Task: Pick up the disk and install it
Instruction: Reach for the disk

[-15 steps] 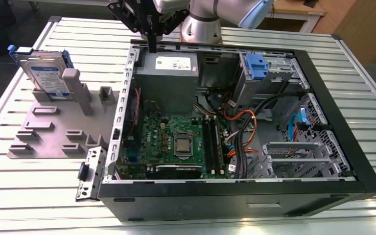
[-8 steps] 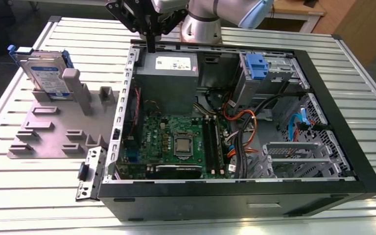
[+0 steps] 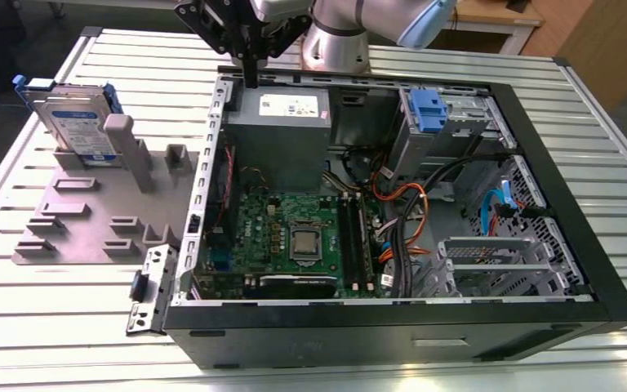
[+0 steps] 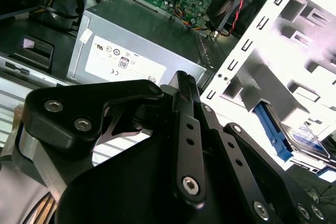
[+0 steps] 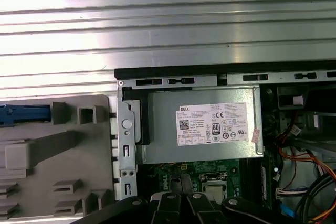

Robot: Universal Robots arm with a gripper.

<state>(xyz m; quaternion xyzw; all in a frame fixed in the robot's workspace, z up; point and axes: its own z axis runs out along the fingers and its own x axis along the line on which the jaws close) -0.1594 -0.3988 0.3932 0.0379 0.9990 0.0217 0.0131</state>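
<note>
Disk (image 3: 74, 122) stands upright in the grey rack (image 3: 85, 229) on the counter (image 3: 52, 327), well apart from closed, empty fingers (image 3: 251, 69) over the computer case's (image 3: 401, 318) rear edge; a clean pick would need them opened and squared to its carrier.

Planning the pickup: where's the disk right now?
On the exterior view's left, the disk stands upright in the grey rack, outside the case.
</note>
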